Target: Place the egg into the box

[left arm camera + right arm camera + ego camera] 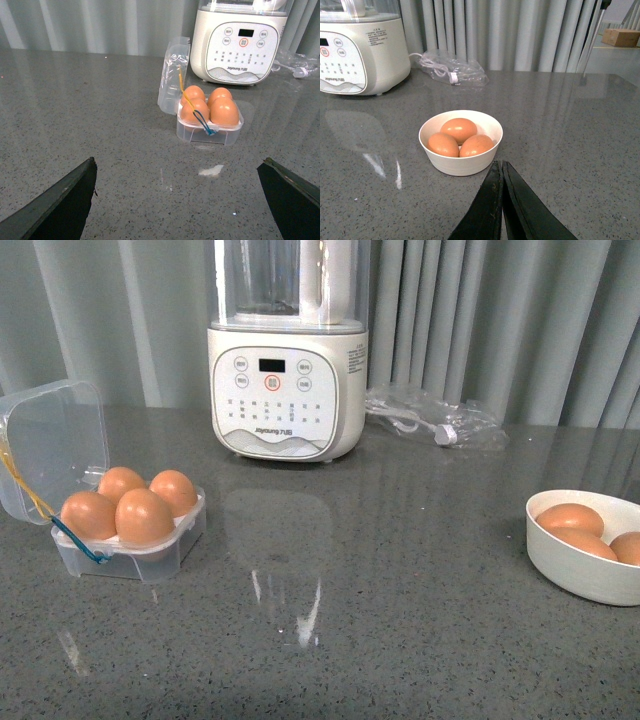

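The clear plastic box (150, 550) stands at the left of the table with its lid (50, 445) open and several orange-brown eggs (143, 517) filling its cups. It also shows in the left wrist view (210, 134). My left gripper (177, 172) is open and empty, well short of the box. Three more brown eggs (457, 129) lie in a white bowl (461, 165) at the right, which also shows in the front view (575, 568). My right gripper (501, 165) is shut and empty, just beside the bowl. Neither gripper shows in the front view.
A white blender base (286, 395) stands at the back centre. A clear plastic bag with a cable (440, 423) lies to its right. Grey curtains hang behind the grey speckled table (380, 570).
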